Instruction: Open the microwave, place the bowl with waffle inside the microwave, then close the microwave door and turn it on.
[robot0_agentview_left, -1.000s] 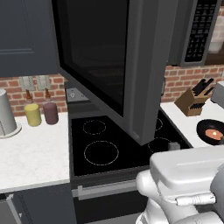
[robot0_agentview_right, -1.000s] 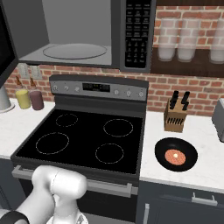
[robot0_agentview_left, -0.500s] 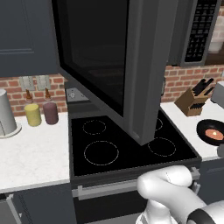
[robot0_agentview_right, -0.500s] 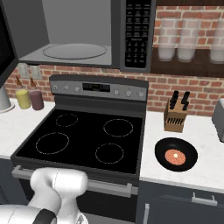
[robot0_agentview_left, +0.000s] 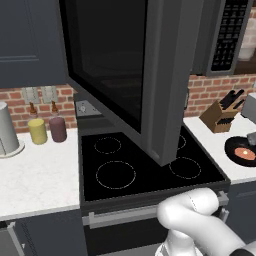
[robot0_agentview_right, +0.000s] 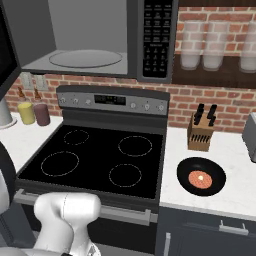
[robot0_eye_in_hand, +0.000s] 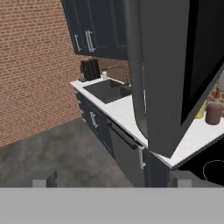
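At the bottom of both base views, nearest the cameras, the arm (robot0_agentview_left: 200, 220) is folded low in front of the stove (robot0_agentview_right: 95, 160), its white elbow bulging just ahead of the oven handle; the hand is raised beside the frame, a fingertip showing at the left base view's right edge. From the hand view, the camera looks sideways past the door edge toward a sink counter (robot0_eye_in_hand: 113, 109) and a brick wall, which suggests the hand is turned well away from the target. Two small finger tips (robot0_eye_in_hand: 43, 178) sit apart at the bottom edge of that view with nothing between them; judged from that spacing the jaws stand open and hold nothing. Farther out, on the white counter right of the stove, the bowl (robot0_agentview_right: 201, 176) rests with its waffle inside, near the knife block (robot0_agentview_right: 201, 131) and untouched. Above the stove, the door (robot0_agentview_left: 130, 75) is swung wide toward the left, and the microwave (robot0_agentview_right: 100, 40) shows its pale cavity and turntable, unoccupied. Status: step one, opening, appears complete. Remaining, by my reading: grasp bowl, load it into cavity, shut door, press keypad (robot0_agentview_right: 157, 37). Next move likely needs the arm unfolded rightward toward the bowl.
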